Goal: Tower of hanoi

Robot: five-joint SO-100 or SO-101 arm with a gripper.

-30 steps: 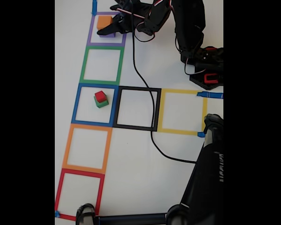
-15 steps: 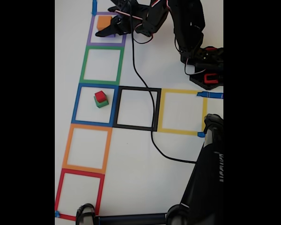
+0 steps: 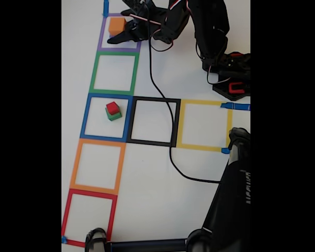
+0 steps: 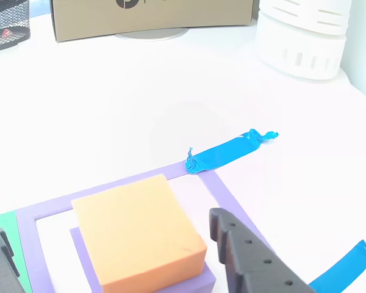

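Observation:
An orange cube (image 3: 116, 24) (image 4: 137, 235) sits on a larger purple cube (image 4: 198, 282) inside the purple tape square (image 3: 101, 39) at the top of the fixed view. A small red cube (image 3: 112, 107) rests on a green cube (image 3: 114, 116) in the blue tape square (image 3: 85, 116). My gripper (image 3: 119, 24) (image 4: 108, 224) is open and straddles the orange cube. One black finger (image 4: 250, 262) stands just right of the cube and the other finger (image 4: 0, 262) stands off to its left. Neither finger visibly touches the cube.
Tape squares run down the left: green (image 3: 94, 72), orange (image 3: 75, 165), red (image 3: 67, 215). Black (image 3: 176, 121) and yellow (image 3: 181, 125) squares lie to the right. A black cable (image 3: 160, 100) crosses the mat. The arm's base (image 3: 228, 73) is at top right, a black stand (image 3: 231, 199) at bottom right. A cardboard box (image 4: 152, 15) and a white cylinder (image 4: 305, 33) stand behind.
My gripper has shifted slightly around the orange cube, leaving more of its top showing. None of the cubes has moved.

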